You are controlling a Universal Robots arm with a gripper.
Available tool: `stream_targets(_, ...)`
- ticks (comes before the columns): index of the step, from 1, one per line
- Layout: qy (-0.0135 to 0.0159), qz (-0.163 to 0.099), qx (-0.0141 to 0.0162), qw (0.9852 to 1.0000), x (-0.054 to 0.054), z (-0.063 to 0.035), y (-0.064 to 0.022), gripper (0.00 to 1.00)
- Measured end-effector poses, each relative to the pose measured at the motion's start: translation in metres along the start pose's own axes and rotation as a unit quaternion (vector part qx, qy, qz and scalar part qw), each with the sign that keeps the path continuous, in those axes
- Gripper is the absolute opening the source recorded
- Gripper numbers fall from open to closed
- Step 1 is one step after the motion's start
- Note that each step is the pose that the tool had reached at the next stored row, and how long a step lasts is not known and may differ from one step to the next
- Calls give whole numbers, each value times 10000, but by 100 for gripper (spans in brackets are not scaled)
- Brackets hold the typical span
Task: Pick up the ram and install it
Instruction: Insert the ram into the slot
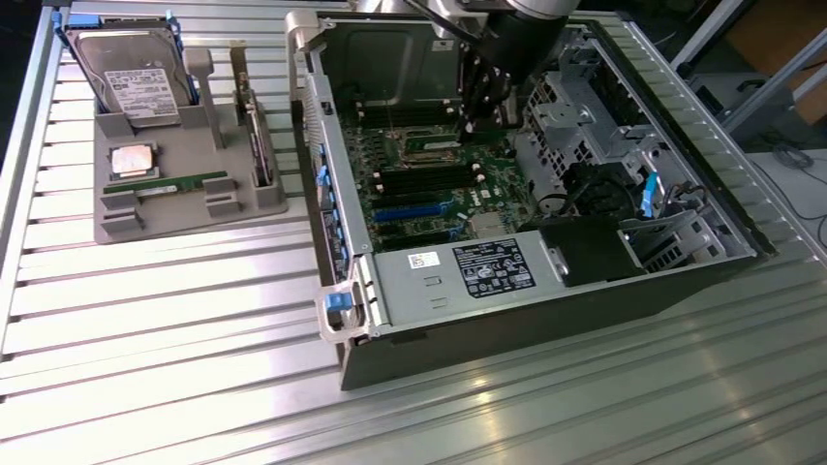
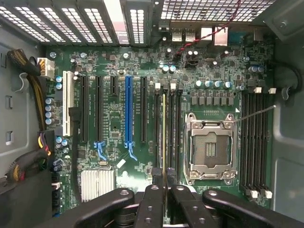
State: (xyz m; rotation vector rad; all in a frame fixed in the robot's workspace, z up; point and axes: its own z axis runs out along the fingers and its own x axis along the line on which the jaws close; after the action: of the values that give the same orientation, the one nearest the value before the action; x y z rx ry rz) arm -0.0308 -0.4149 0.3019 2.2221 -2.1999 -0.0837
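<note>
While it stood on edge in line with the black memory slots (image 2: 156, 128) just beside the silver, open processor socket (image 2: 210, 151), the ram (image 2: 164, 128), a long, thin green circuit-board stick seen from above as a narrow yellow-green line, was pinched between the two black metal fingers (image 2: 153, 194) of the gripper (image 2: 164, 183), which were pressed against its two faces. Whether its lower edge was seated in a slot could not be told. Around it lay the green motherboard (image 2: 118, 137), with a long blue expansion slot (image 2: 128, 111) on the far side of the stick from the socket, a ribbed silver heatsink (image 2: 99, 183) near that slot's end, and a second bank of black memory slots (image 2: 254, 142) beyond the socket. In the exterior view the dark robot arm (image 1: 517, 44) reached down into the open grey computer case (image 1: 339, 320), whose grey power supply box (image 1: 452, 276) bore a white label. Well apart, toward the exterior view's left, a grey moulded tray (image 1: 130, 228) sat on the ribbed metal table (image 1: 168, 329). It held a silver hard drive (image 1: 136, 82), a square processor chip (image 1: 132, 160), a second green memory stick (image 1: 181, 183) lying in its groove, and a wider green card with a metal bracket (image 1: 259, 145) standing on edge.
</note>
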Motion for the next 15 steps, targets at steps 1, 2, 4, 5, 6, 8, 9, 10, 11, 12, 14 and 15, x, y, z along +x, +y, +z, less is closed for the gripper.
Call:
stream_targets(1,0,0,0,10000,2,17,4,13)
stream_targets(2,0,0,0,10000,5,45,7,13)
stream_targets(4,0,0,0,10000,10,96,11,13)
stream_targets(5,0,0,0,10000,12,123,14,13)
stream_targets(6,0,0,0,10000,13,147,17,13)
stream_targets(8,0,0,0,10000,14,181,21,13)
stream_targets(9,0,0,0,10000,15,205,24,13)
stream_targets(10,0,0,0,10000,15,221,29,13)
stream_targets(11,0,0,0,10000,16,252,44,13)
stream_targets(12,0,0,0,10000,16,278,53,13)
stream_targets(14,0,0,0,10000,18,330,52,13)
stream_targets(15,0,0,0,10000,19,371,54,13)
